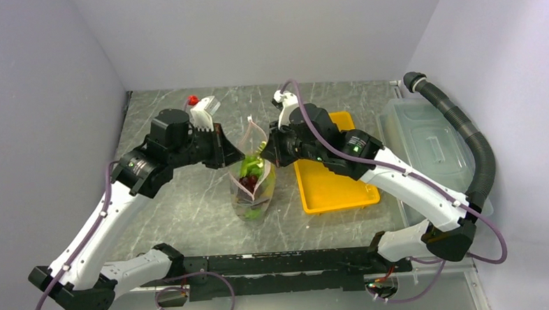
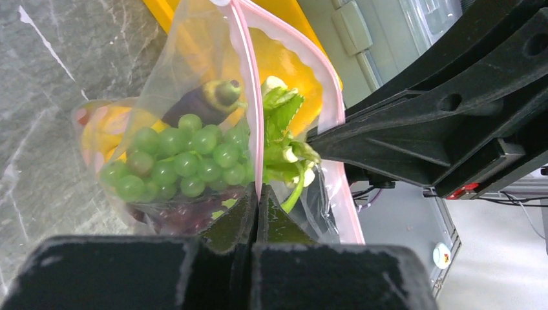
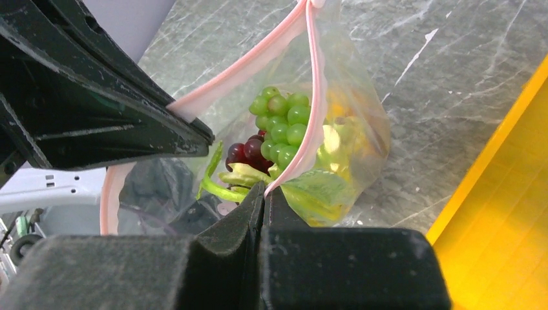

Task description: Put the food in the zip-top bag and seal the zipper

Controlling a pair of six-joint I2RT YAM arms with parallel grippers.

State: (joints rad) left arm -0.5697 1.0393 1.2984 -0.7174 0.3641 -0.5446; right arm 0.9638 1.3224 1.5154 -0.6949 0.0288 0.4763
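The clear zip-top bag (image 1: 254, 186) stands in the middle of the table, held up between both arms with its mouth gaping. Inside lies the food (image 1: 250, 171): green grapes (image 2: 184, 158), purple grapes (image 3: 245, 153), a leafy piece (image 2: 281, 129), yellow bananas (image 3: 337, 139). My left gripper (image 2: 257, 194) is shut on one lip of the pink zipper (image 2: 249, 90). My right gripper (image 3: 265, 190) is shut on the opposite lip of the zipper (image 3: 315, 97). The two lips are apart, joined only at the two ends.
A yellow tray (image 1: 329, 180) lies right of the bag. A translucent lidded bin (image 1: 428, 145) stands at the far right beside a black corrugated hose (image 1: 467, 139). A small red and white item (image 1: 198, 102) sits on the left arm.
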